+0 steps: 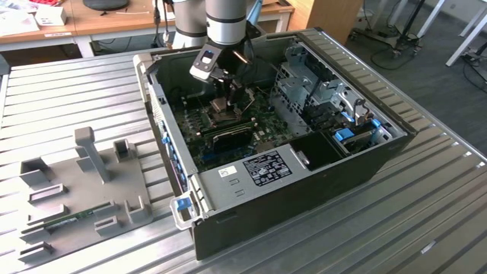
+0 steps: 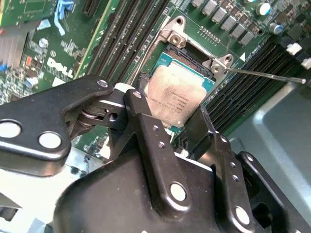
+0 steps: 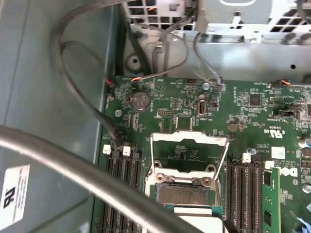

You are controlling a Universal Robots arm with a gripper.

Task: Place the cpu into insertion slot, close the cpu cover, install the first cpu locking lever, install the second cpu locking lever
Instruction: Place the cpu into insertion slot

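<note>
A ribbed grey metal worktop (image 1: 426,217) fills the foreground. Behind it stands a wooden desk (image 1: 114,20) with white legs, and at the exterior view's right lies dark grey floor (image 1: 430,68) under even light.

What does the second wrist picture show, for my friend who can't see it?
The black metal gripper grips the small square silver-topped cpu by two edges, over the silver-framed square insertion slot of the green motherboard. Long black memory slots run on both sides.
</note>
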